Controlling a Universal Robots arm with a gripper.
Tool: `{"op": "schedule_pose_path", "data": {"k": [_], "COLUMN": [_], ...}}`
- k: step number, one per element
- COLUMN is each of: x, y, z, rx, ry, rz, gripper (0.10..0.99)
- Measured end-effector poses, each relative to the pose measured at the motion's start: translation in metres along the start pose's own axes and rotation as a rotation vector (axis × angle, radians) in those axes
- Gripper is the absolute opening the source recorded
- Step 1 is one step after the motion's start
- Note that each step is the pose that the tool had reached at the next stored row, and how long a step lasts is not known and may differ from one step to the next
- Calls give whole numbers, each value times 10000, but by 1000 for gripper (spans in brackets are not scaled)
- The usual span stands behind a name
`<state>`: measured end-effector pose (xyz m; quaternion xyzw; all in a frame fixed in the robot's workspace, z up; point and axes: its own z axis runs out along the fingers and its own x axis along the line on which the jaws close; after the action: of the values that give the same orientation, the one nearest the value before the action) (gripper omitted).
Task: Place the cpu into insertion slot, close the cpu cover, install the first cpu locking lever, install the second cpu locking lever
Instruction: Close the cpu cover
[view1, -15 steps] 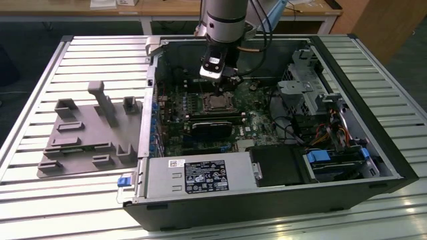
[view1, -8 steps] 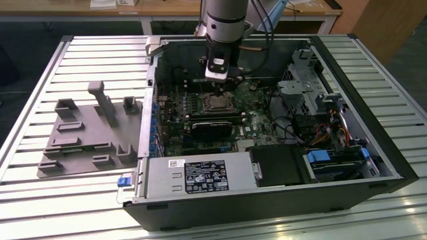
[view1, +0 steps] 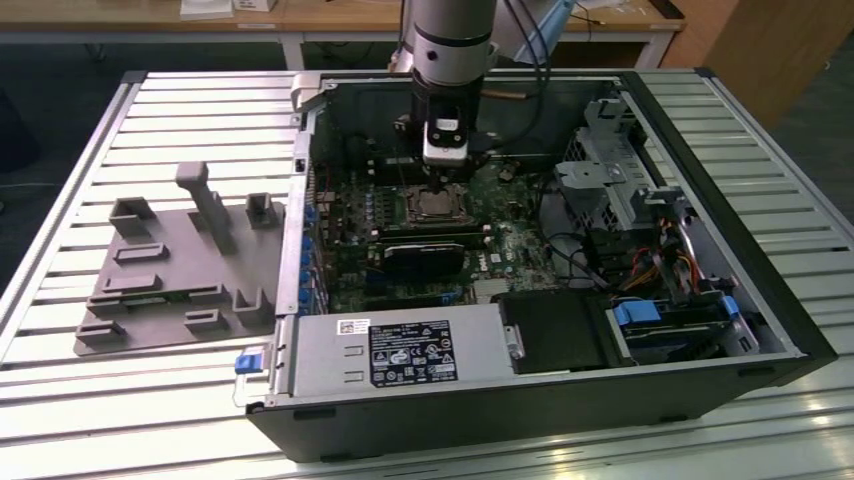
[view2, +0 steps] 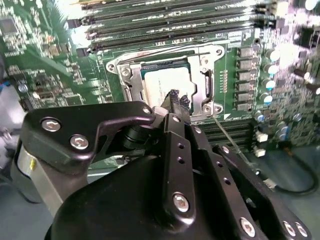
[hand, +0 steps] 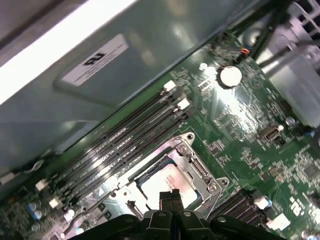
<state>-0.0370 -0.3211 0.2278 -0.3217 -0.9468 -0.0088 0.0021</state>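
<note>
The cpu (view1: 434, 203) is a silver-grey square sitting in its socket on the green motherboard inside the open computer case. Both wrist views show the cpu (view2: 162, 82) (hand: 167, 182) lying flat. The silvery cpu cover (view2: 202, 75) (hand: 197, 162) frames it and looks lowered around it. My gripper (view1: 447, 170) hangs straight over the socket, shut with nothing visible between its black fingers. Its tips (view2: 177, 97) (hand: 170, 196) hover just above one edge of the cpu. A thin metal lever rod (view2: 235, 145) runs out from a corner of the socket.
Rows of memory slots (view2: 165, 25) (hand: 125, 140) lie beside the socket. A black block (view1: 420, 258) sits in front of it, then the power supply (view1: 394, 350). Drive cages and cables (view1: 641, 200) fill the exterior view's right. A grey fixture tray (view1: 174, 270) lies outside the case.
</note>
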Motion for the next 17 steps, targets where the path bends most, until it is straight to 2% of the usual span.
{"op": "schedule_pose_path", "data": {"k": [5, 12, 17], "x": [0, 3, 4], "y": [0, -2, -3], "z": [3, 8, 8], "rx": [9, -66, -72], "ry": [-23, -184, -184], "rz": [-644, -1075, -1701], "gripper": [102, 102, 102]}}
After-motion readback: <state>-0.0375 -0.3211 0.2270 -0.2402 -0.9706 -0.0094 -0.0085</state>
